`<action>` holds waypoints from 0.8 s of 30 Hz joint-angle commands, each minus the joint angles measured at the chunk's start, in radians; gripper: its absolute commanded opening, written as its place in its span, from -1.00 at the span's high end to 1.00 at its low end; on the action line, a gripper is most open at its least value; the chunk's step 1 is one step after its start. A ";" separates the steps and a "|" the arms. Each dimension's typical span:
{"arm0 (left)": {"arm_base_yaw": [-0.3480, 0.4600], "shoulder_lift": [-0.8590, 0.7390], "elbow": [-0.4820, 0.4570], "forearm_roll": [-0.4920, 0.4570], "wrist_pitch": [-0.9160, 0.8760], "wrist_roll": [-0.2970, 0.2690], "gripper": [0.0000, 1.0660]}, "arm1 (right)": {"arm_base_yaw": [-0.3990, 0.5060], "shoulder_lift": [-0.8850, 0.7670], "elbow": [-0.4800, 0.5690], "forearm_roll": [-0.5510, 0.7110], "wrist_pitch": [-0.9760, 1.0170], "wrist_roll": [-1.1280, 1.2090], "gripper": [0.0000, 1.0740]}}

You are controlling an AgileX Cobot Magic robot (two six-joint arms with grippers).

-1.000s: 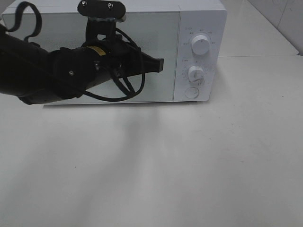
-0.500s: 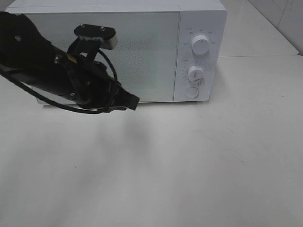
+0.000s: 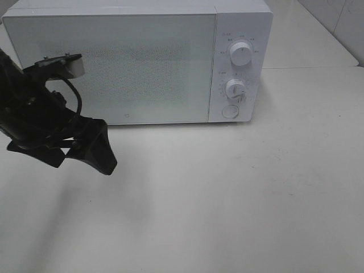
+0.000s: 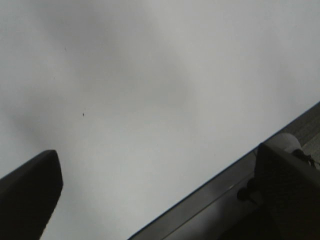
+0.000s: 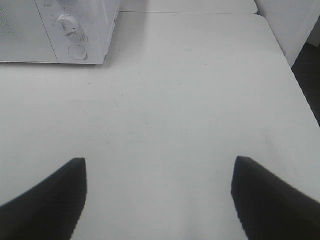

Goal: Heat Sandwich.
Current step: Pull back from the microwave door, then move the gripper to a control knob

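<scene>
The sandwich is not in view in any frame. The white microwave [image 3: 136,68] stands at the back of the table with its door closed; its corner also shows in the right wrist view [image 5: 55,30]. My left gripper [image 3: 103,154] hangs well above the table, left of and in front of the microwave, apart from it. In the left wrist view [image 4: 159,167] its jaws stand wide apart with only bare table between them. My right gripper [image 5: 160,200] is open and empty over the table, well to the right of the microwave; it is outside the exterior view.
The microwave panel has two knobs [image 3: 242,54] [image 3: 235,88] and a round button [image 3: 230,111]. The white table [image 3: 227,199] ends at an edge on the right [image 5: 300,90]. A table edge and a dark fixture [image 4: 292,190] show in the left wrist view.
My left arm has swung from in front of the microwave door down and to the left, and is now well above the table. The door stays closed.
</scene>
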 commanded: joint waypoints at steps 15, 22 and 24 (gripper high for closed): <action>0.202 -0.179 0.006 0.317 0.301 -0.267 -0.88 | -0.006 -0.029 0.002 0.003 -0.016 0.005 -0.42; 0.317 -0.267 0.066 0.331 0.331 -0.273 -0.88 | -0.006 -0.029 0.002 0.003 -0.016 0.005 -0.42; 0.406 -0.315 0.103 0.319 0.331 -0.266 -0.88 | -0.006 -0.029 0.002 0.003 -0.016 0.005 -0.42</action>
